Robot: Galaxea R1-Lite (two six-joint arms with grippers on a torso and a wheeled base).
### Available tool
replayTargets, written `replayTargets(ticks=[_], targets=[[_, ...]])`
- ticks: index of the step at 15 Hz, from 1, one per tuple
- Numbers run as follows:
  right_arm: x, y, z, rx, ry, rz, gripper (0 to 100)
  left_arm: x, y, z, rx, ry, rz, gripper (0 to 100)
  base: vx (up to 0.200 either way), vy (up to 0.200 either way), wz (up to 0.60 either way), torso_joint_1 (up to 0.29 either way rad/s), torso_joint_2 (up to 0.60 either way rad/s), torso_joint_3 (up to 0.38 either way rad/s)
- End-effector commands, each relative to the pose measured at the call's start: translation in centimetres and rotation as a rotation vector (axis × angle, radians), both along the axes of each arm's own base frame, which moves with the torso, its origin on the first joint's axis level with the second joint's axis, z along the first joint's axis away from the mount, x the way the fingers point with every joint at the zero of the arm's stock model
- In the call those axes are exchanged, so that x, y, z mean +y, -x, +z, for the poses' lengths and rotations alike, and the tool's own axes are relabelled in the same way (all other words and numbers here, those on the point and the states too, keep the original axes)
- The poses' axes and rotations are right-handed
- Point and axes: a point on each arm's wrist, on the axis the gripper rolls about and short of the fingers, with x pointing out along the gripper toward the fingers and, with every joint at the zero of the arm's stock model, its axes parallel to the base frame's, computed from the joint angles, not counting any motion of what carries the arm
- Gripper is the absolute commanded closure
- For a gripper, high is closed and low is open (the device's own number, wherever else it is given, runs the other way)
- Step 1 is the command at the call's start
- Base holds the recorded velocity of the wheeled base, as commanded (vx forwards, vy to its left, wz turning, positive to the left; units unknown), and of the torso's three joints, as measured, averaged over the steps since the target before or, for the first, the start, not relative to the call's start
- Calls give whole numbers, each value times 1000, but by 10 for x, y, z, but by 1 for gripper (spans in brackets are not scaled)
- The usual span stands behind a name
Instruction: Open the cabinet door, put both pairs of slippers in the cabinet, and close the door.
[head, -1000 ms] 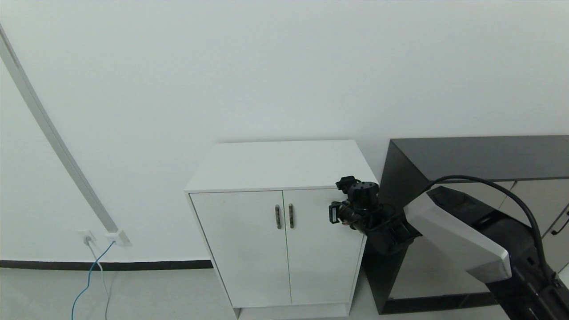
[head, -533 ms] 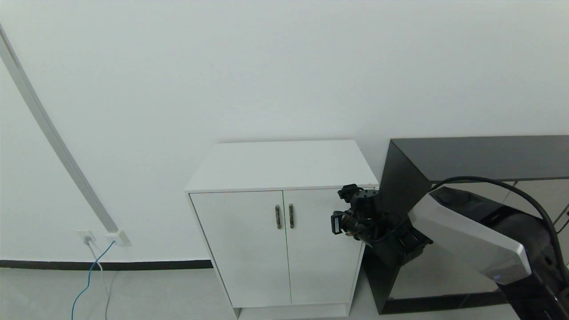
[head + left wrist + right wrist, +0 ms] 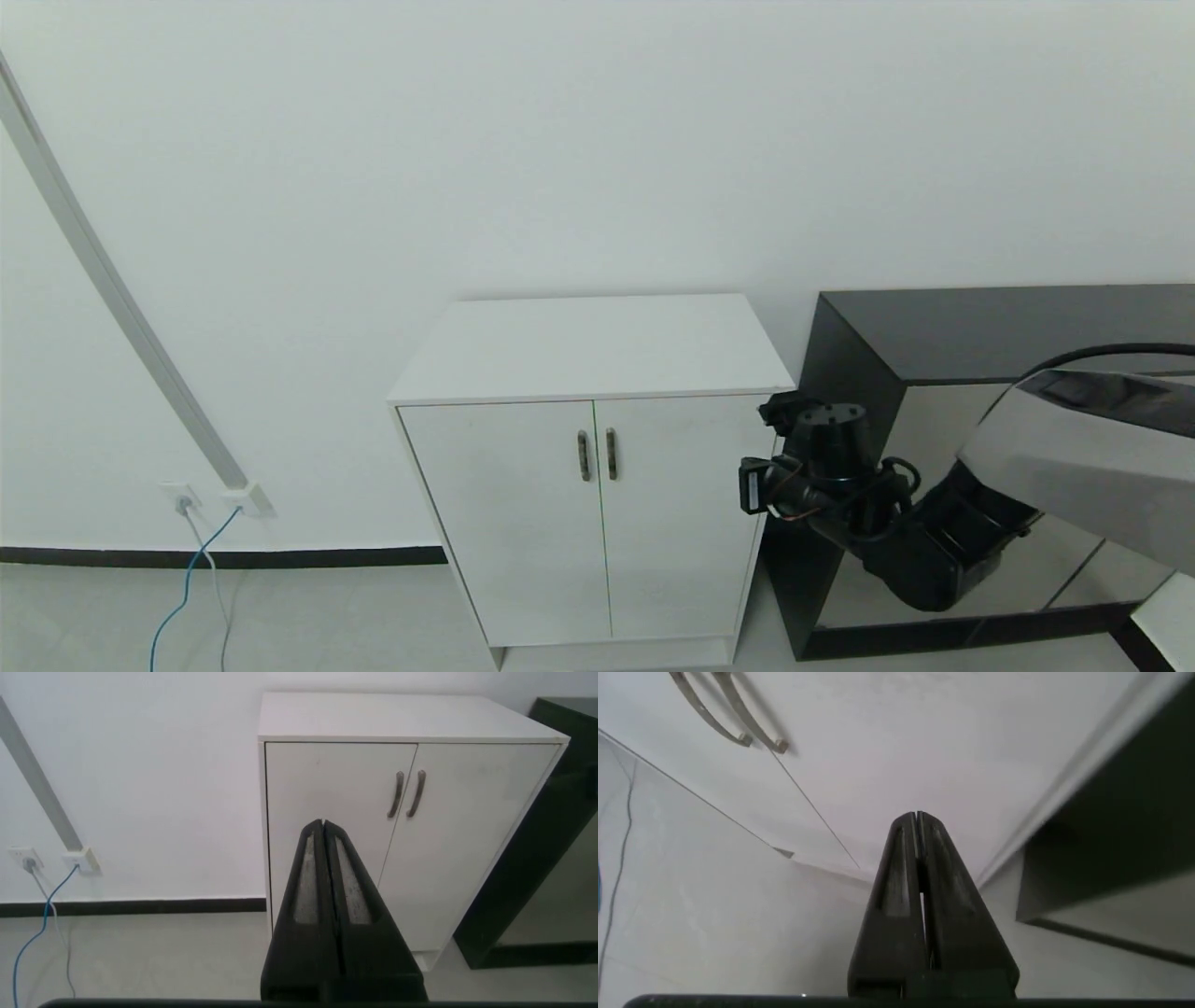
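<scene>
The white cabinet (image 3: 597,467) stands against the wall with both doors shut and their two handles (image 3: 597,455) side by side at the middle. My right arm's wrist (image 3: 822,457) hangs at the cabinet's right edge, in front of the black unit. My right gripper (image 3: 918,818) is shut on nothing and points at the lower right door (image 3: 924,747), with the handles (image 3: 729,709) off to one side. My left gripper (image 3: 323,823) is shut and empty, held back from the cabinet (image 3: 308,784), facing its left door.
A black glossy unit (image 3: 980,336) stands right beside the cabinet. On the left, a wall socket (image 3: 182,495) with trailing cables (image 3: 187,588) and a slanted conduit (image 3: 112,289). Grey floor (image 3: 280,616) lies open in front.
My right arm has drawn back to the right, from in front of the right door to the cabinet's edge. The doors stay shut.
</scene>
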Motion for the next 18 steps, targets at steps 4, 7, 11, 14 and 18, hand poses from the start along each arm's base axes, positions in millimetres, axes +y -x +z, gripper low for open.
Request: replayTargets(ticks=[4,7,11,14,18], targets=[[-51,72,43,-22,-7,-137,100,0,0,0,1,1,3,100,0,0,0,0,0,0],[-83,102,57,-38,-6,-201,100,0,0,0,1,2,3,100,0,0,0,0,0,0],[-122,137,64,-50,1,-307,100,0,0,0,1,2,3,100,0,0,0,0,0,0],[-145,162,66,-66,14,-406,100,0,0,0,1,2,3,100,0,0,0,0,0,0],[-170,195,69,-82,33,-498,100,0,0,0,1,2,3,100,0,0,0,0,0,0]])
